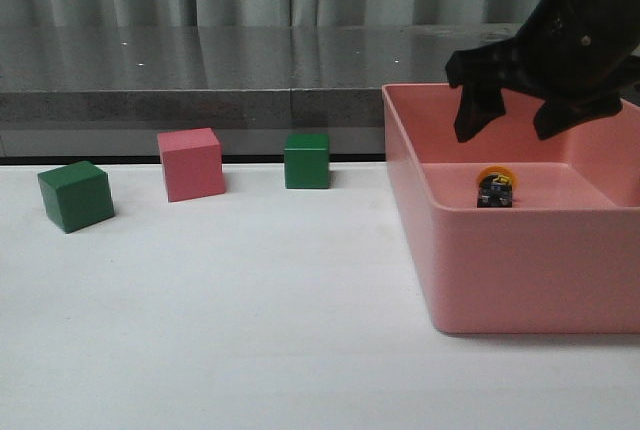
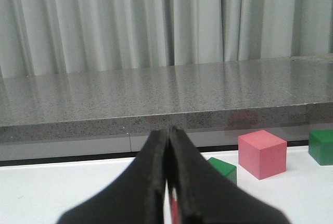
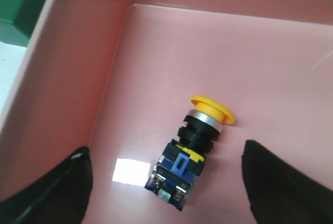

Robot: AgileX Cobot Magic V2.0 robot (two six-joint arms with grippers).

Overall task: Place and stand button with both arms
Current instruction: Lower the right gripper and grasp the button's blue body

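Right wrist view gives the closest look: the right gripper (image 3: 166,182) is spread wide, one dark finger at each lower corner, and nothing is held between them. The button (image 3: 193,148) lies on its side on the floor of the pink bin (image 3: 93,67), in the gap between the two fingers but clear of both, its yellow cap pointing away from the camera and its blue contact block nearer the wrist.

Judging from this, the step in hand is the reach for the first pickup; the button has not been grasped, placed or stood up. The next move calls for the right gripper to descend straight into the bin, keep the body centred between the fingers, and close across the black cylinder rather than the rounded cap, which looks likely to slip.

From the front, the right gripper (image 1: 520,120) hangs above the bin's (image 1: 520,270) rear part with the button (image 1: 495,190) below it on the bin floor, well forward of the back wall; a clear gap separates them. The bin sits at the right of the white table (image 1: 250,330).

Farther off, the left gripper (image 2: 169,182) appears in its own wrist view with its fingers pressed together and nothing visibly gripped; it faces a green cube (image 2: 222,170), a pink cube (image 2: 261,153) and another green cube (image 2: 321,146), well apart from the bin. It will likely be needed later to steady the button upright.
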